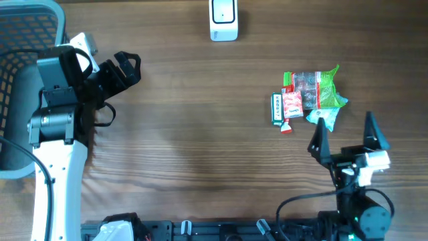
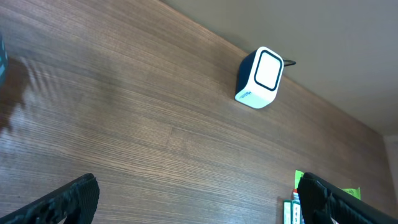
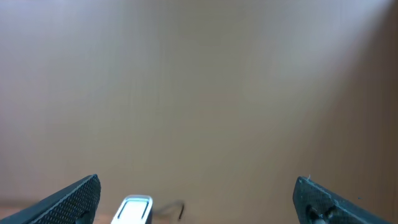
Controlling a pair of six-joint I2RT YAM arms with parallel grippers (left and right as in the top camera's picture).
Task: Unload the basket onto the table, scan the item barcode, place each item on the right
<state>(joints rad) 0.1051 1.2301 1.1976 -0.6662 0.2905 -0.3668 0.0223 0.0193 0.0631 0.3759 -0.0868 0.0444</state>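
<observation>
L gripper (image 1: 126,67) & R gripper (image 1: 344,132) both spread wide, empty. Snack packets (image 1: 309,94) heaped on tabletop (image 1: 200,134) just ahead of R; scanner (image 1: 223,20) well apart. Risk: pinching several pkts together, barcode hidden.

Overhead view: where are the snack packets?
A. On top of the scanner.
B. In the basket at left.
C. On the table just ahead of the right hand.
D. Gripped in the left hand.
C: the packets lie in a small pile on the table, just ahead of the open right hand.
</observation>
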